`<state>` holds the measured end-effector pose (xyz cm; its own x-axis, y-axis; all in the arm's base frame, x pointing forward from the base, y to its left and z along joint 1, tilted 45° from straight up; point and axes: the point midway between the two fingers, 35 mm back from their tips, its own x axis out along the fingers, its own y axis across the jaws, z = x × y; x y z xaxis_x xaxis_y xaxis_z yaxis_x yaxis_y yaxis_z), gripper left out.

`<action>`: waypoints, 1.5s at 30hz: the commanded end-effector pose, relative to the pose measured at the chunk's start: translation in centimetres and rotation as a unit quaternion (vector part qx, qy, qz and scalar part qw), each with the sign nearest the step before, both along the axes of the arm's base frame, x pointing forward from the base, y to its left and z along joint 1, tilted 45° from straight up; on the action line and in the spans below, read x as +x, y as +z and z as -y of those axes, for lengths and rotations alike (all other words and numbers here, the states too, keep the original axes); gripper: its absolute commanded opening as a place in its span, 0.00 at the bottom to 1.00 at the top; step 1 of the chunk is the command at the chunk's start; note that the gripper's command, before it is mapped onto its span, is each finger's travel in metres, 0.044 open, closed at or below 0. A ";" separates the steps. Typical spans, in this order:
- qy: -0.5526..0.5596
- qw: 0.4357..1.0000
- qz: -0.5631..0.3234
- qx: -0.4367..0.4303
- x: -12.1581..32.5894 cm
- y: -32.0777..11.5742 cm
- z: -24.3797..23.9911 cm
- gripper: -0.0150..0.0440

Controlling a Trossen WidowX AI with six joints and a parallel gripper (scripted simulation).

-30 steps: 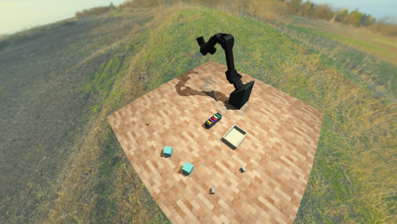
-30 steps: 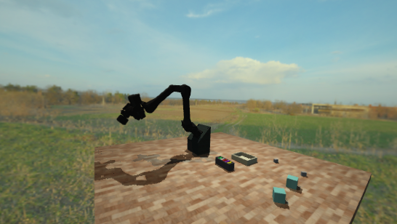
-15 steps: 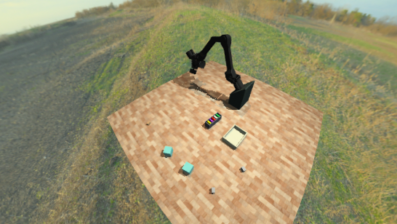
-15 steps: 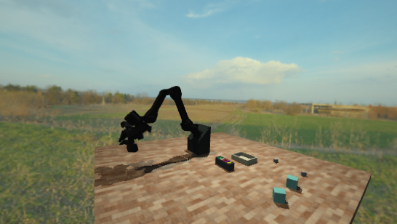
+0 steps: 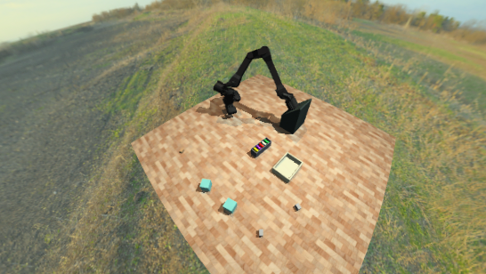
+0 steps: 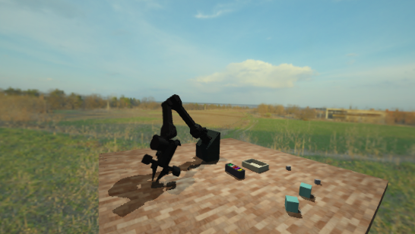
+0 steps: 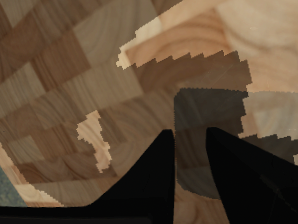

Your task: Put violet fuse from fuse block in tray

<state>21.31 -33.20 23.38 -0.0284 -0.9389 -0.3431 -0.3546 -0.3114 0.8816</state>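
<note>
The violet fuse [image 5: 258, 147] [image 6: 236, 168] stands in the row of fuses in the black fuse block [image 5: 255, 154] [image 6: 234, 174], between the yellow and the red fuse. The pale tray [image 5: 279, 176] [image 6: 252, 168] stands beside the block; no fuse shows in it. My gripper [image 5: 230, 114] [image 6: 155, 182] [image 7: 188, 137] points down, low over the table on the far side from the tray, well away from the block. Its fingers are a little apart with nothing between them. The wrist view shows only wooden table, shadow and a dark rounded patch beyond the fingertips, with no fuse.
Two turquoise cubes [image 5: 206, 185] [image 5: 230, 205] [image 6: 305, 190] [image 6: 292, 203] and two small grey blocks [image 5: 297, 207] [image 5: 261, 233] [image 6: 288, 168] [image 6: 317, 181] stand on the table, away from the arm. The arm's black base [image 5: 294, 117] [image 6: 208, 148] stands behind the block and tray.
</note>
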 end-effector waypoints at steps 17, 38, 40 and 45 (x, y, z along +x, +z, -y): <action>0.401 0.768 -0.480 0.136 13.6 -18.0 -23.6 0.38; 0.473 0.559 -0.674 0.100 10.5 -24.2 -33.6 0.38; 0.473 0.559 -0.674 0.100 10.5 -24.4 -33.5 0.38; 0.473 0.559 -0.674 0.100 10.5 -24.7 -33.2 0.38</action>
